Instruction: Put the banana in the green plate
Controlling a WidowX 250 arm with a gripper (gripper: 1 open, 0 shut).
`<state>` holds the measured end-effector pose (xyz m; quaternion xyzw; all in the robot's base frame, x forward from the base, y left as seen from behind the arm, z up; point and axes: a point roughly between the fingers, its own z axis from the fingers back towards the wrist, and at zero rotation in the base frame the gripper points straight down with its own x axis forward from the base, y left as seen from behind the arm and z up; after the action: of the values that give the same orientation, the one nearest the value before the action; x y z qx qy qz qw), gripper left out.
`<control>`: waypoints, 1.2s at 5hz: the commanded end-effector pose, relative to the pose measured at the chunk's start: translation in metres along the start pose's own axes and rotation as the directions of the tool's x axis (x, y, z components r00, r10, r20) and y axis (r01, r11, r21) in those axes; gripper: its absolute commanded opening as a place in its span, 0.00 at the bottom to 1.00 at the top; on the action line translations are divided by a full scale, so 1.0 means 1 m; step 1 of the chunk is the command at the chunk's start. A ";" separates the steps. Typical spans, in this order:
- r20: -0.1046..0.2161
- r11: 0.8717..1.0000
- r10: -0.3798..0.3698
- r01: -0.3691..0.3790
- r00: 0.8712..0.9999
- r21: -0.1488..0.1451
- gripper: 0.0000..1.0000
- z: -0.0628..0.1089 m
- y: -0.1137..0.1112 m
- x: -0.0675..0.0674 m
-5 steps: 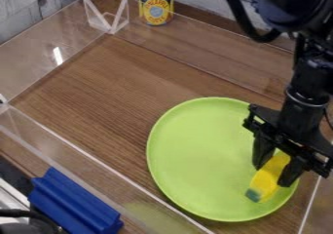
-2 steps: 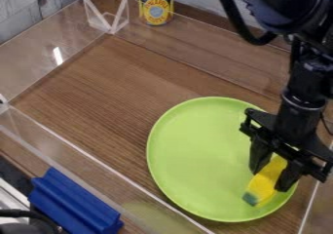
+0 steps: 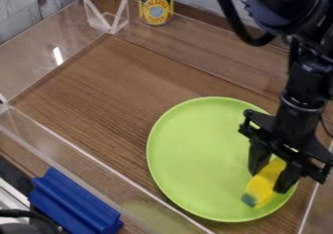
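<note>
Far left: a clear wall [image 3: 39, 131] along the table [image 3: 130, 92], and a blue block [image 3: 72, 207] low at the corner. At the back, a small can [image 3: 156, 10] and a clear stand [image 3: 104, 16], both well apart from the work.

Toward the right: the plate [image 3: 196, 160], lying flat, with much bare green on its left half and centre. Its right rim close to the right edge of the view, so little room on that side.

On the right part of the plate: the gripper [image 3: 276, 168], pointing straight down, fingers shut on the banana [image 3: 264, 187]. Banana directly under the hand, between the fingers; long axis slanting from the upper right down to the lower left, the lower dark tip toward the near rim. Lower tip seems to touch the plate or hang just above it, hard to tell from this angle.

Judged: banana already over the plate and inside the rim, so the coming move probably only an opening of the fingers and a straight lift. Risk: banana may roll toward the near right rim; open room lies left and up.
</note>
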<state>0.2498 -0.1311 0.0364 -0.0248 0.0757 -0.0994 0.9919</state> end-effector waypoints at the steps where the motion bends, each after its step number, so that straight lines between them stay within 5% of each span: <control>1: 0.032 1.000 -0.006 0.007 0.999 -0.008 0.00 0.007 -0.002 0.000; 6: 0.039 1.000 -0.020 0.020 0.999 -0.015 0.00 0.004 -0.005 -0.001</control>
<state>0.2482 -0.1331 0.0343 -0.0311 0.0687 -0.1031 0.9918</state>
